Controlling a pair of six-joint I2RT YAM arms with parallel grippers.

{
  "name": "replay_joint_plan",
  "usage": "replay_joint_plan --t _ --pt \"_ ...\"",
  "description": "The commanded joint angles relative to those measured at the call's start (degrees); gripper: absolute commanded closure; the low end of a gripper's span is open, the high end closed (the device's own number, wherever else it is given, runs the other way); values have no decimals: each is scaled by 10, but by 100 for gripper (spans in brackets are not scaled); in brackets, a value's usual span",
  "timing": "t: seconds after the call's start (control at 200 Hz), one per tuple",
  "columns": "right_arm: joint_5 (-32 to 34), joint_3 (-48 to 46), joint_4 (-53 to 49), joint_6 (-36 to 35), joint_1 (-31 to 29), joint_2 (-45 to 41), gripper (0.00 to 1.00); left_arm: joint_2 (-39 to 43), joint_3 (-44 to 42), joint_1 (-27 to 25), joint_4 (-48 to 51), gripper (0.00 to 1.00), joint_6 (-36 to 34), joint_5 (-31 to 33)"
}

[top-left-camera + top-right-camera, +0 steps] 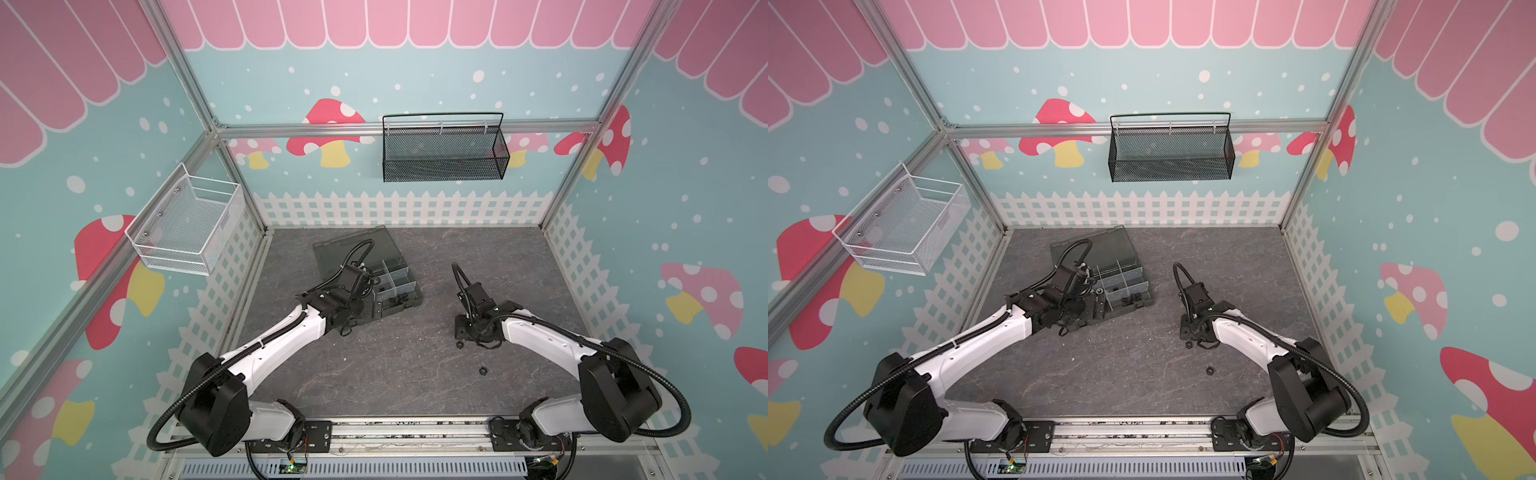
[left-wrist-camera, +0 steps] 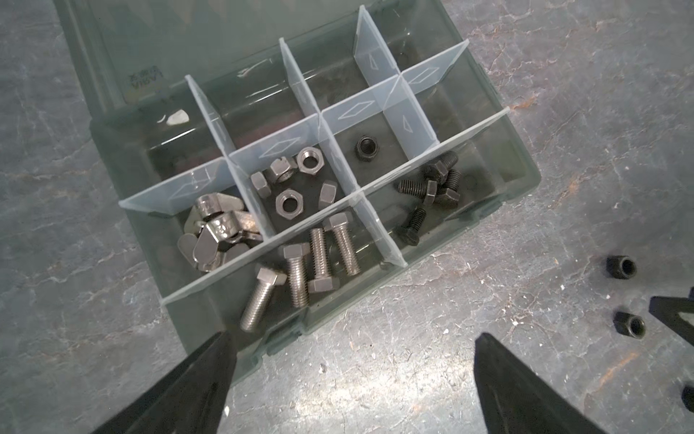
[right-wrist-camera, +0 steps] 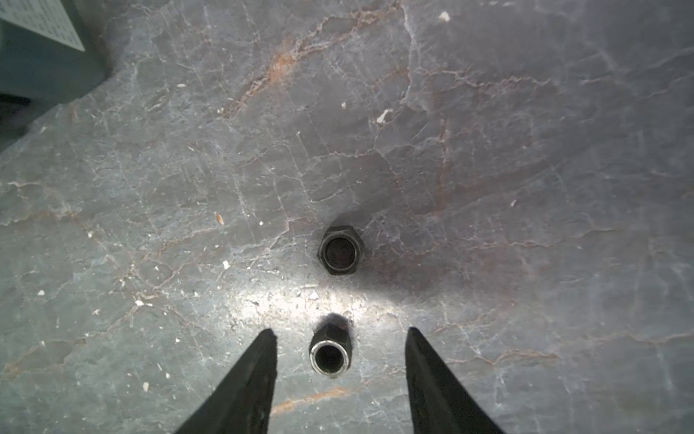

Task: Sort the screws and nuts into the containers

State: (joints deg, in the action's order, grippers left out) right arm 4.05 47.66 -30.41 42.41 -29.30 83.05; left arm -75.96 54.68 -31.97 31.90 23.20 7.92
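Note:
The smoky grey organizer box (image 2: 499, 158) lies open, and its containers hold sorted parts: silver screws (image 2: 319, 259), black screws (image 2: 432, 184), silver nuts (image 2: 289, 180), wing nuts (image 2: 214, 233) and one black nut (image 2: 366, 148). My left gripper (image 2: 353, 342) is open and empty over the box's near edge. My right gripper (image 3: 340, 332) is open and low over the table. A black nut (image 3: 330, 353) stands between its fingers with a gap on each side. A second black nut (image 3: 341, 250) lies just beyond it. In both top views one more black nut (image 1: 483, 370) (image 1: 1210, 370) lies apart.
The box (image 1: 399, 291) sits left of centre with its lid (image 1: 353, 245) folded back. A white wire basket (image 1: 187, 220) hangs on the left wall and a black mesh basket (image 1: 444, 149) on the back wall. Loose black nuts (image 2: 621, 266) lie right of the box.

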Motion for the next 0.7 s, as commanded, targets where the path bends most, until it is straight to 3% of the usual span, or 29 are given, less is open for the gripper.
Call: replay_joint_plan --t 0.0,0.33,0.695 --pt "1 32 -6 -7 -2 34 48 51 -51 0 -55 1 47 20" --pt "21 82 -28 -11 9 126 59 179 -173 5 -104 1 109 64" --pt "28 68 -19 -6 17 138 60 178 -197 9 -111 0 127 55"
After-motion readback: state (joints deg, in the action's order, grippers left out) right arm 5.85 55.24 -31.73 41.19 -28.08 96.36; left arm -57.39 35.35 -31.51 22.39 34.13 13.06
